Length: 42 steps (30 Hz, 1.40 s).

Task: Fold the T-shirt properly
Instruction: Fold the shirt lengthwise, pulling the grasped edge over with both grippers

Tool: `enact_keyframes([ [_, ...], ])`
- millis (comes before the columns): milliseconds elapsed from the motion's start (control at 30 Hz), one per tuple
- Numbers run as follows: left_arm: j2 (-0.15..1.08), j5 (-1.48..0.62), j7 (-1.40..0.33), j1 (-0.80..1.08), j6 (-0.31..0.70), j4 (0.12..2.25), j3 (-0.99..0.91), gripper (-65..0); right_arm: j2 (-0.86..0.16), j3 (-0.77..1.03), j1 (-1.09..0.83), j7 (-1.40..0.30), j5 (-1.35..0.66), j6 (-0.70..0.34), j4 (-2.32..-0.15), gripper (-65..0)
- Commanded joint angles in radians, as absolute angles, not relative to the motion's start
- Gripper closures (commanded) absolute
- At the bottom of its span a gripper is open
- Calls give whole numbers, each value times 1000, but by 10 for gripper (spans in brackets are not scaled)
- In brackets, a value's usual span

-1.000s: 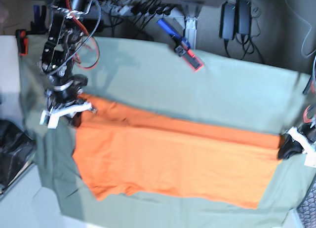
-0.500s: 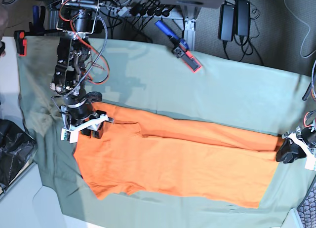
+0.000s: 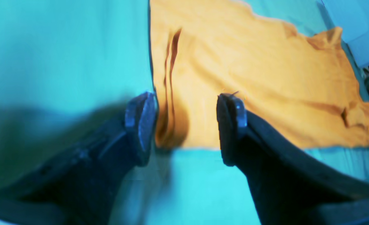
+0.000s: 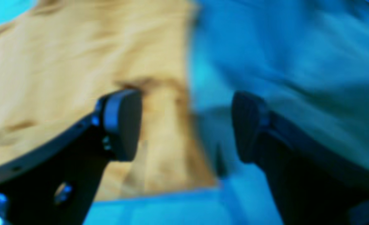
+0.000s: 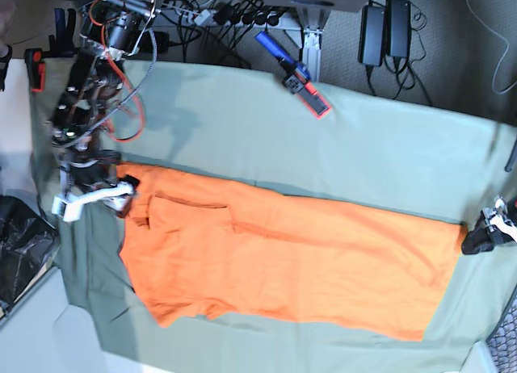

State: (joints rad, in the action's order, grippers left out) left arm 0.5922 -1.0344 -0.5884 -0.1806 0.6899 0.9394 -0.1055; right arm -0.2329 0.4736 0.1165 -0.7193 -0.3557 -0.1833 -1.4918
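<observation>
T-shirt (image 5: 291, 264) fabric is lying flat on the sage-green cloth sheet (image 5: 388, 159), and in both wrist views it is sitting just ahead of jaws that are standing apart with nothing between them. Closest in, the left gripper (image 3: 186, 125) is hovering over one short end of the shirt, its fingers (image 3: 231, 125) straddling a small lengthwise pleat, while the right gripper (image 4: 186, 125) is hanging at the opposite end, over the shirt's edge where orange is meeting green. Farther out, the base view is showing the near side already brought over the body to the far edge, so I am judging one lengthwise fold as laid down; the crosswise folds are still waiting, so the job is looking well short of halfway. Compared with a second ago, both grippers are now releasing corners they were pinching, the right one is drawing back off the cloth toward the sheet's edge, and the folded layer is settling flatter. Beyond the sheet, a blue and red clamp (image 5: 300, 74) is resting near its far border.
</observation>
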Motion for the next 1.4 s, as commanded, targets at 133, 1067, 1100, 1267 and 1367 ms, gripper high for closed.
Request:
enact_keyframes([
  [133,603,-1058,-554,-160,698,950,-113,-354,-246,560,110,-730,-488,-241,-1464,-446],
  [1067,492,-938,-441,-166,698,950,-113,0,-116,508,91,-730,-622,-319,-1374,0],
  [1100,492,-938,-440,-166,698,950,-113,0,-116,508,91,-731,-622,-319,-1378,0],
  [1267,506,-967,-434,-166,698,952,-113,0,-116,508,91,-763,-637,-321,-1433,0],
  [1367,531,-988,-448,-166,698,957,-113,0,-121,508,84,-783,-636,-331,-1480,0],
])
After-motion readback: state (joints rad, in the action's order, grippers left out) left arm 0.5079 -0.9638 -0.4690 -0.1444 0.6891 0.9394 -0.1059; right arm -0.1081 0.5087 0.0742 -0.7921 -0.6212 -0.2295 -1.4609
